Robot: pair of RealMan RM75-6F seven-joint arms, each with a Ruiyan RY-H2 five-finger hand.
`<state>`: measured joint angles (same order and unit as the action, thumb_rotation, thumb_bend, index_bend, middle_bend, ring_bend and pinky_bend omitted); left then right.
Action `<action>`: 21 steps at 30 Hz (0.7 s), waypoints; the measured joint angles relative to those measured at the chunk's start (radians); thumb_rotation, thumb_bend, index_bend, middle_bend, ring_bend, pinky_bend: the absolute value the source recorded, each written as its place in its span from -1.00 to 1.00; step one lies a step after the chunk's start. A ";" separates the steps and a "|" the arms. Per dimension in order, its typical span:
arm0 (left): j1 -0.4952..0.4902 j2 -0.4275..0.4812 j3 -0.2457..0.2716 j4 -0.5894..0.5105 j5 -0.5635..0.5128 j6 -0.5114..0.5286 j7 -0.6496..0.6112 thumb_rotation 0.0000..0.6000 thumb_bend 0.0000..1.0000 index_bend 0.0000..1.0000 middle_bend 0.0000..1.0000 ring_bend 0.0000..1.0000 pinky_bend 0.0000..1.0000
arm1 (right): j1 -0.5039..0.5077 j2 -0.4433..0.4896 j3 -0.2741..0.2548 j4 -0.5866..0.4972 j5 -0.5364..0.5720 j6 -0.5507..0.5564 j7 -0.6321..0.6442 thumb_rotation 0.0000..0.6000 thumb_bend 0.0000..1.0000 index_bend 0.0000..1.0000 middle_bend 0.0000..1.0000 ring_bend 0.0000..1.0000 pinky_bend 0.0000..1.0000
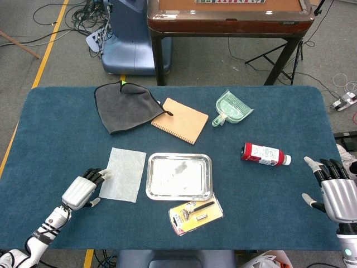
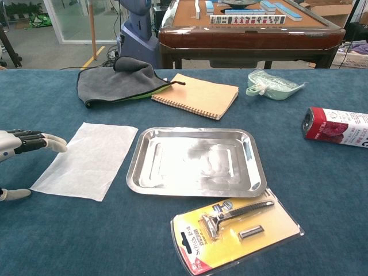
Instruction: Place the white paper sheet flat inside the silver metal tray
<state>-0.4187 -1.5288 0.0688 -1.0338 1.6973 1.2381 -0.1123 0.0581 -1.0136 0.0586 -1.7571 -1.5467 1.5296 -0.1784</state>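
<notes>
The white paper sheet [image 1: 124,173] [image 2: 88,158] lies flat on the blue table, just left of the silver metal tray [image 1: 179,194] [image 2: 195,187], which has nothing in it. My left hand [image 1: 82,189] [image 2: 22,144] hovers at the sheet's left edge with fingers spread, its fingertips reaching the edge and its thumb [image 2: 12,194] low beside the near corner; it holds nothing. My right hand [image 1: 333,191] is open at the table's right edge, far from both; it does not appear in the chest view.
A razor in yellow packaging [image 1: 195,213] [image 2: 236,229] lies just in front of the tray. Behind are a tan notebook [image 1: 180,120], a grey cloth [image 1: 125,104] and a green dustpan [image 1: 232,109]. A red bottle [image 1: 264,154] lies at the right.
</notes>
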 measured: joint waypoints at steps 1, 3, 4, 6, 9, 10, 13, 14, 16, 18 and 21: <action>-0.001 -0.002 0.001 0.004 -0.001 -0.002 -0.001 1.00 -0.61 -0.61 -0.74 -0.77 -0.73 | -0.001 0.000 0.000 0.000 0.000 0.000 0.000 1.00 -0.80 -0.66 -0.45 -0.68 -0.66; -0.004 -0.005 0.002 0.013 -0.005 -0.007 -0.002 1.00 -0.61 -0.61 -0.74 -0.77 -0.73 | -0.002 0.001 0.000 0.000 0.002 0.001 0.001 1.00 -0.80 -0.65 -0.45 -0.68 -0.66; -0.005 -0.006 0.003 0.016 -0.006 -0.009 -0.003 1.00 -0.61 -0.61 -0.74 -0.77 -0.73 | -0.003 0.001 0.000 0.000 0.002 0.002 0.001 1.00 -0.80 -0.66 -0.45 -0.68 -0.66; -0.007 -0.008 0.004 0.023 -0.010 -0.012 -0.004 1.00 -0.61 -0.61 -0.74 -0.77 -0.73 | -0.004 0.001 -0.001 0.000 0.002 0.003 0.000 1.00 -0.80 -0.66 -0.45 -0.68 -0.66; -0.009 -0.011 0.005 0.025 -0.013 -0.012 -0.009 1.00 -0.61 -0.61 -0.74 -0.77 -0.73 | -0.005 0.000 -0.001 0.002 0.004 0.002 0.001 1.00 -0.80 -0.65 -0.45 -0.68 -0.66; -0.010 -0.013 0.005 0.026 -0.014 -0.012 -0.011 1.00 -0.61 -0.60 -0.74 -0.77 -0.73 | -0.005 -0.001 0.000 0.002 0.005 0.002 0.001 1.00 -0.80 -0.65 -0.45 -0.68 -0.66; -0.014 -0.017 0.005 0.028 -0.018 -0.016 -0.019 1.00 -0.61 -0.60 -0.74 -0.77 -0.73 | -0.005 -0.001 0.000 0.003 0.004 0.002 0.002 1.00 -0.80 -0.65 -0.45 -0.68 -0.66; -0.016 -0.018 0.004 0.027 -0.020 -0.018 -0.023 1.00 -0.61 -0.59 -0.74 -0.77 -0.73 | -0.006 -0.001 -0.001 0.003 0.004 0.003 0.002 1.00 -0.80 -0.66 -0.45 -0.68 -0.66; -0.019 -0.021 0.002 0.027 -0.024 -0.018 -0.029 1.00 -0.61 -0.58 -0.74 -0.77 -0.73 | -0.008 0.000 -0.001 0.003 0.005 0.005 0.003 1.00 -0.80 -0.66 -0.45 -0.68 -0.66; -0.022 -0.023 -0.002 0.027 -0.028 -0.018 -0.035 1.00 -0.61 -0.57 -0.74 -0.77 -0.73 | -0.011 0.000 -0.001 0.004 0.008 0.007 0.003 1.00 -0.80 -0.65 -0.45 -0.68 -0.66; -0.028 -0.026 -0.006 0.027 -0.033 -0.022 -0.043 1.00 -0.61 -0.56 -0.74 -0.77 -0.73 | -0.013 -0.001 -0.001 0.006 0.010 0.009 0.006 1.00 -0.80 -0.65 -0.45 -0.68 -0.66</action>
<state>-0.4469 -1.5552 0.0632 -1.0067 1.6639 1.2162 -0.1555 0.0449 -1.0143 0.0579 -1.7507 -1.5363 1.5384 -0.1723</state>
